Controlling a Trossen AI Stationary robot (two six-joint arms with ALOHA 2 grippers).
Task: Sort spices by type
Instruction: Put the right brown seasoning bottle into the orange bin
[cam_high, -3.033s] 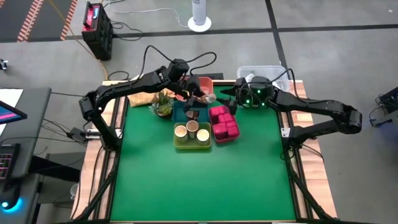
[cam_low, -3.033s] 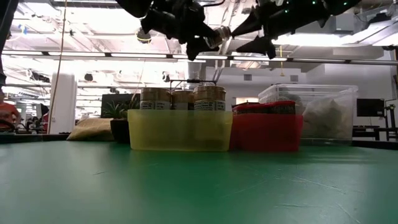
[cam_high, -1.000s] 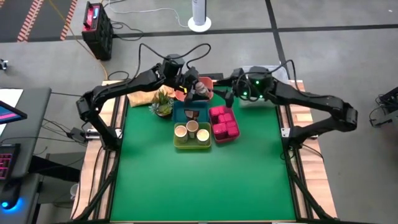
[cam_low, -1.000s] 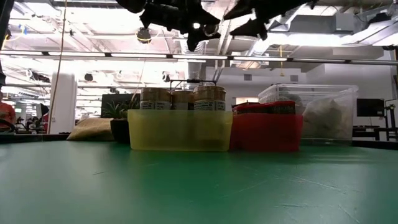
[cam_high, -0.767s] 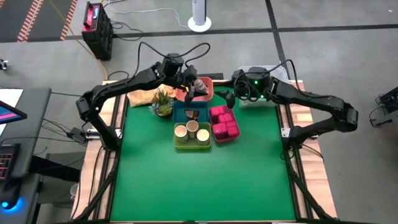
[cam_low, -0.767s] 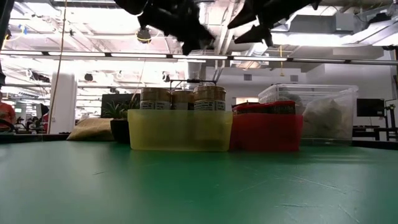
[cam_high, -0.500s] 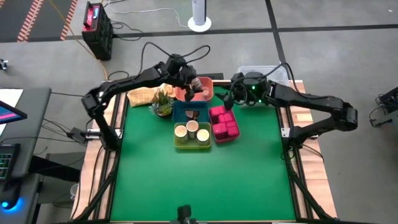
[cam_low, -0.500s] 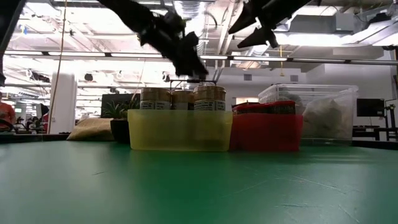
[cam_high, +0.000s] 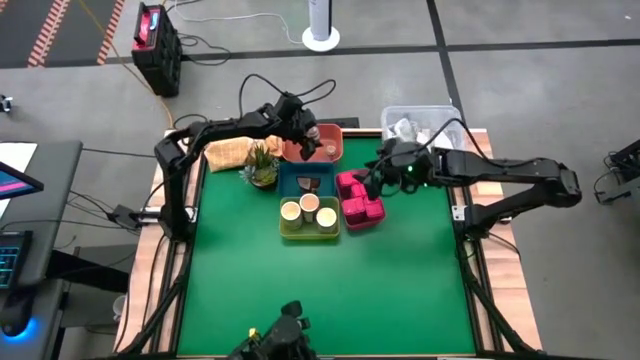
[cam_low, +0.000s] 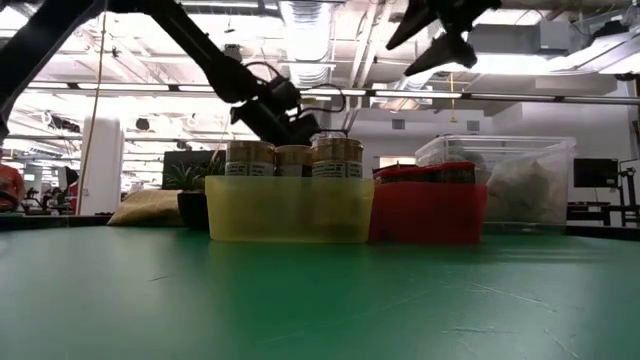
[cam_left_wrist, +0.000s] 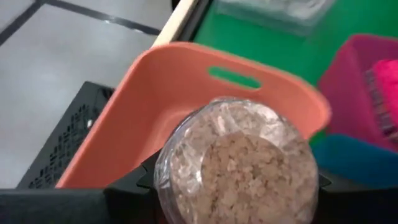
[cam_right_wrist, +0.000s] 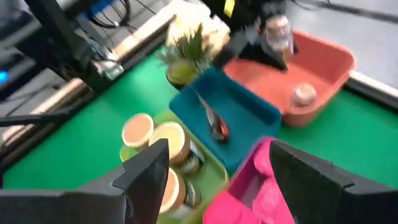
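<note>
High view: left tool (cam_high: 312, 140) clamped on jar (cam_left_wrist: 236, 165) over orange tray (cam_high: 338, 152); right tool (cam_high: 372, 184) apart.

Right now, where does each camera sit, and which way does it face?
High: overhead, straight down; both arms, left gripper over orange tray.
Low: tabletop height, across to yellow tray; arms above.
Left wrist: clear jar held above the orange tray.
Right wrist: own open fingers, trays below.
Shared: orange tray, jar.
</note>
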